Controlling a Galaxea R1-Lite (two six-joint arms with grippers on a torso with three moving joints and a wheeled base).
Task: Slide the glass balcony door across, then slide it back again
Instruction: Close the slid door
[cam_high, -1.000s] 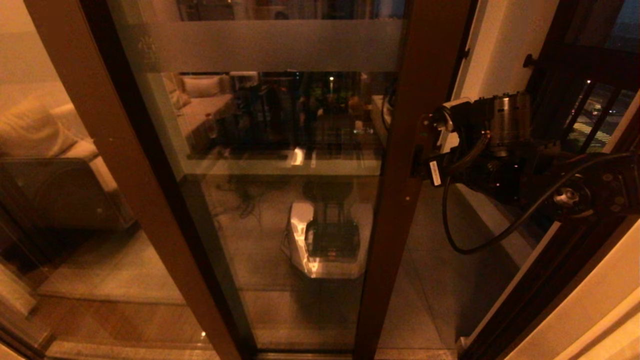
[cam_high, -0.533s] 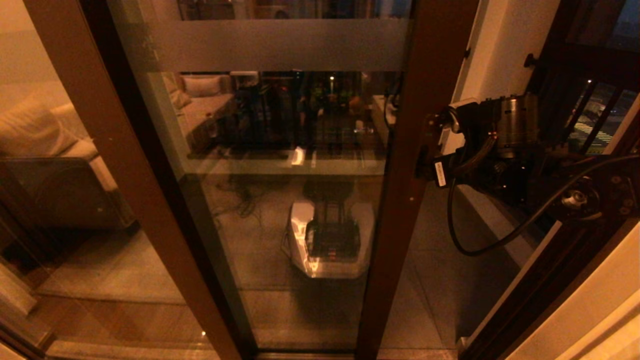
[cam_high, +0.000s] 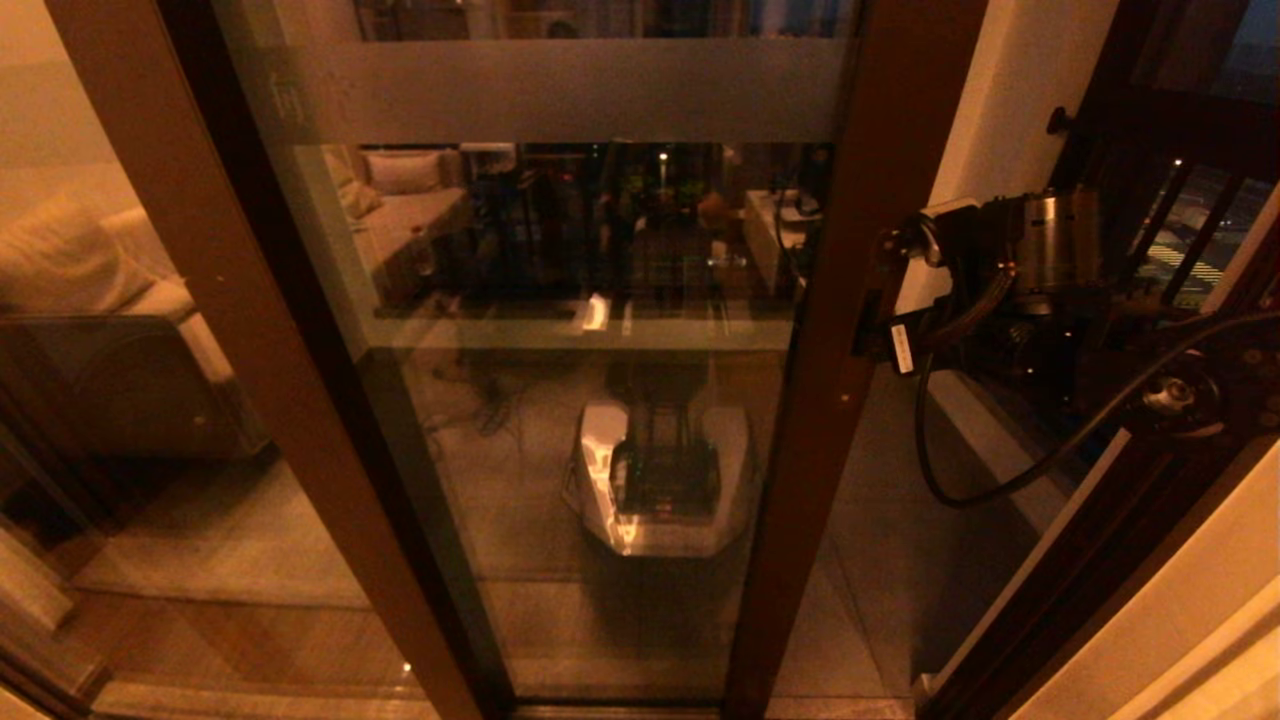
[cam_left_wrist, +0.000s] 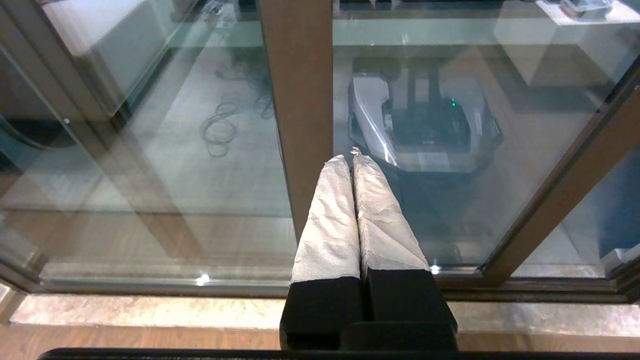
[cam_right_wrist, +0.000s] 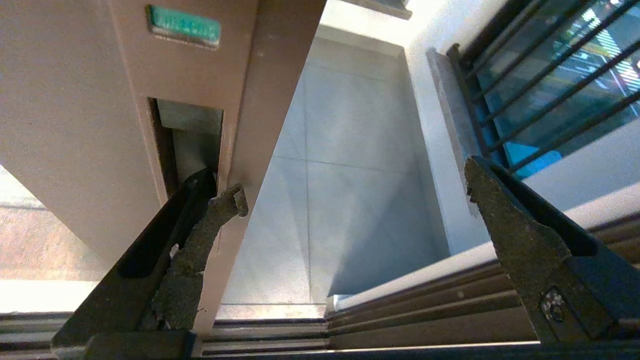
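Note:
The glass balcony door (cam_high: 600, 450) fills the middle of the head view, with a frosted band (cam_high: 560, 90) near its top and a dark reddish-brown stile (cam_high: 830, 380) on its right edge. My right gripper (cam_high: 868, 330) is against that stile. In the right wrist view the right gripper (cam_right_wrist: 352, 182) is open, with one finger (cam_right_wrist: 200, 220) hooked into the recessed handle slot (cam_right_wrist: 190, 135) and the other finger (cam_right_wrist: 505, 225) out in the doorway. My left gripper (cam_left_wrist: 350, 159) is shut on nothing, low before the glass.
The fixed panel's wide brown post (cam_high: 200, 300) stands on the left. Right of the stile is a doorway gap onto the tiled balcony floor (cam_right_wrist: 340, 175), bounded by a white wall (cam_high: 1000, 100), the dark door jamb (cam_high: 1100, 560) and black-barred windows (cam_high: 1190, 230). Floor tracks (cam_right_wrist: 400, 325) run below.
The door stile has slid to the right, narrowing the gap at the jamb. My right arm has moved right with it, finger still at the handle.

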